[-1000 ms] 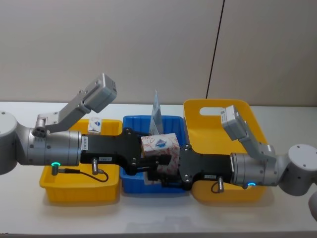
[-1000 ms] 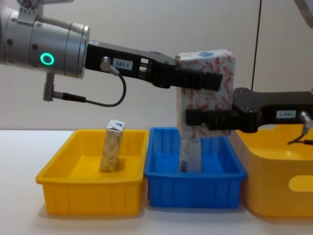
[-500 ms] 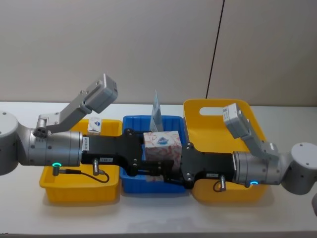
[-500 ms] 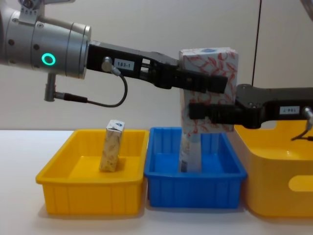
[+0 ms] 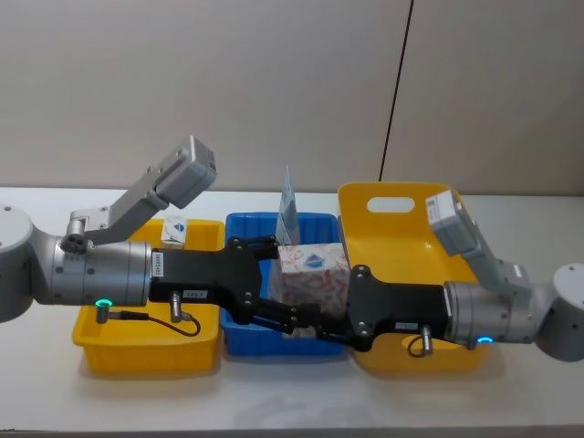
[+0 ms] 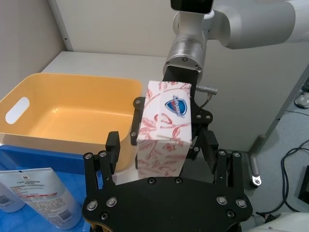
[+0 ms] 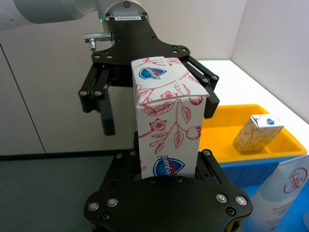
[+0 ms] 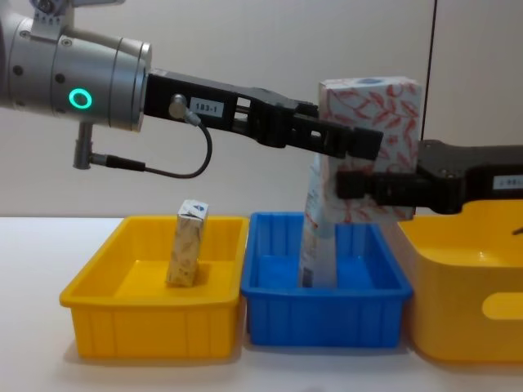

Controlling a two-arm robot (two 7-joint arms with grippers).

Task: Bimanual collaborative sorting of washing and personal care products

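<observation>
The white box with red floral print (image 8: 372, 106) hangs upright in the air over the 3 o'clock edge of the blue bin (image 8: 327, 314), clear of every bin. The right claw (image 8: 351, 184) is clamped on its lower half. The left claw (image 6: 162, 137) is spread wide, one finger on each side of the box's upper half and neither touching it. This looks like a hand-over between the arms. The right arm carries the weight while the left stands loose around the box, so the box can be drawn out toward 3 o'clock, probably to the large yellow bin (image 8: 466, 310) there.

On the white worktop (image 5: 292, 401) the three bins sit in a row, touching or nearly so. The small yellow bin (image 8: 147, 327) lies at 9 o'clock of the blue one. It holds the small cream carton (image 8: 188, 242), standing a little tilted at its 12 o'clock side. The tall pale-blue tube (image 8: 319, 229) stands steeply in the blue bin toward 12 o'clock (its tip rises to about the height of the box's lower half).

The left fingers bracketing the box are the nearest obstacle. A sideways pull should clear them, but a twist could catch one. The tube is just beside the carrying path, and the yellow bin's near wall sits below it.
</observation>
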